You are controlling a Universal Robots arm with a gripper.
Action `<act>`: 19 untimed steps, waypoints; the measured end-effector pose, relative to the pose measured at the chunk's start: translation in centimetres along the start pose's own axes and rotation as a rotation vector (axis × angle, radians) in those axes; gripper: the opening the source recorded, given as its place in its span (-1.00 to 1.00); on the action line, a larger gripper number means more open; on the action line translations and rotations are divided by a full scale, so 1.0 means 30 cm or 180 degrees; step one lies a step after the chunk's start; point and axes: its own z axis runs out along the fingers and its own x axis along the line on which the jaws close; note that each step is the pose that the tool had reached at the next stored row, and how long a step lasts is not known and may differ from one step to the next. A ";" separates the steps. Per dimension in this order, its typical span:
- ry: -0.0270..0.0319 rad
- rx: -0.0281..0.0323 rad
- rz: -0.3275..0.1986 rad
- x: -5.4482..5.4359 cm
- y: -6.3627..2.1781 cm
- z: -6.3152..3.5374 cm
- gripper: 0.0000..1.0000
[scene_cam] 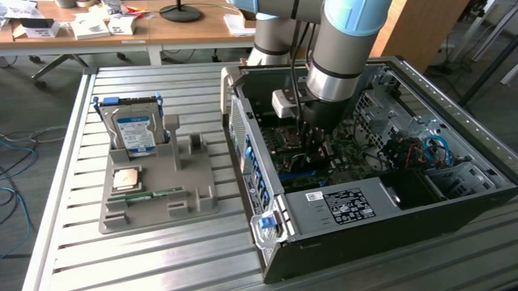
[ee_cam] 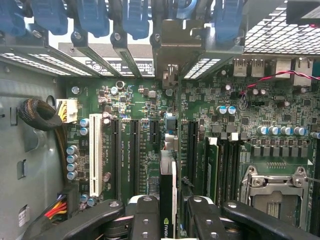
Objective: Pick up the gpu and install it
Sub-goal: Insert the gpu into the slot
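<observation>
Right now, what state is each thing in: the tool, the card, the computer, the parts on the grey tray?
tool: shut on the gpu.
gpu: held edge-on above the motherboard slots; seated or not, cannot tell.
computer case: lying on its side, side panel off.
hard drive: standing upright in the tray.
memory stick: standing on its long edge in the tray.
processor chip: lying flat in the tray.

The gpu (ee_cam: 165, 180) between the gripper's (ee_cam: 171, 202) matt black fingers (ee_cam: 145, 220) looks glossy black. Ahead of them, the motherboard (ee_cam: 140, 100) is matt green, its case (ee_cam: 30, 165) bare grey metal.
</observation>
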 end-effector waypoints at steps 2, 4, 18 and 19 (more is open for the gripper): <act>0.0000 0.0000 0.0000 0.000 0.000 0.000 -0.47; 0.0000 0.0001 0.0000 0.000 0.001 0.000 -0.47; -0.0003 0.0007 0.0000 0.004 0.004 -0.003 -0.47; -0.0003 0.0007 0.0000 0.004 0.005 -0.004 -0.47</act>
